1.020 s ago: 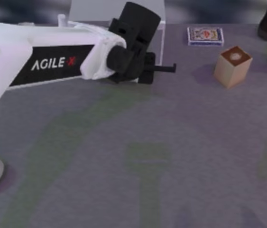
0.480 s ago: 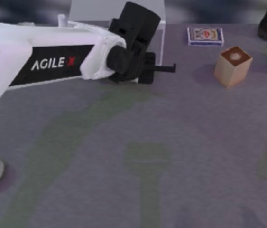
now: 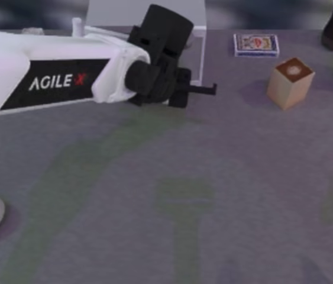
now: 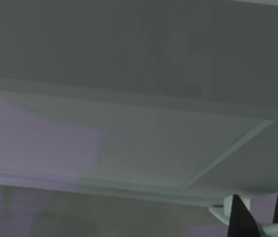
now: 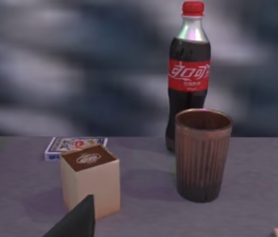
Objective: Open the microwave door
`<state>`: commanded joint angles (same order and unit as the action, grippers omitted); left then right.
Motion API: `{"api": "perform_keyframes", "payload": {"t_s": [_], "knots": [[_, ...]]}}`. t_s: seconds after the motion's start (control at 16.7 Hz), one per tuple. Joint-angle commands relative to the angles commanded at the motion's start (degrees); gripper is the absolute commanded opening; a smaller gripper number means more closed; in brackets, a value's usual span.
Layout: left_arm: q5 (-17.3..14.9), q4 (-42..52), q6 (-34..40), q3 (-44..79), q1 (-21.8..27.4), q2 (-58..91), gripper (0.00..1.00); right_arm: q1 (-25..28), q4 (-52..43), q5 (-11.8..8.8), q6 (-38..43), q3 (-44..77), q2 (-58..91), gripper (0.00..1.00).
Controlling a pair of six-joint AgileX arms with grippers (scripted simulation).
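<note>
The white microwave (image 3: 145,12) stands at the table's back edge, mostly under my left arm. My left gripper (image 3: 204,89) is at its front right corner, next to the white frame of the microwave door (image 3: 201,56). In the left wrist view the door's grey window (image 4: 129,143) fills the picture, and the two dark fingertips (image 4: 237,219) stand either side of the white bar handle (image 4: 222,210), shut on it. My right gripper (image 5: 180,229) is parked out of the top view with its tips far apart, open and holding nothing.
To the right of the microwave are a pack of cards (image 3: 255,45) and a small tan box (image 3: 289,81). A cola bottle (image 5: 189,74) and a brown ribbed cup (image 5: 203,153) stand at the far right back.
My left arm and gripper have shifted a little to the left, away from the tan box. The other objects have stayed put.
</note>
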<state>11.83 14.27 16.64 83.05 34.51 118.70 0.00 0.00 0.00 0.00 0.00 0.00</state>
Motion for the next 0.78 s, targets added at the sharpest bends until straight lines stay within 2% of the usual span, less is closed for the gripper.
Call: {"api": "perform_keyframes", "payload": {"t_s": [0.78], "knots": [[-0.58,-0.35,-0.97,-1.21,-0.28,-0.40,0.00,0.00,0.00,0.00,0.00,0.00,0.00,1.00]]}}
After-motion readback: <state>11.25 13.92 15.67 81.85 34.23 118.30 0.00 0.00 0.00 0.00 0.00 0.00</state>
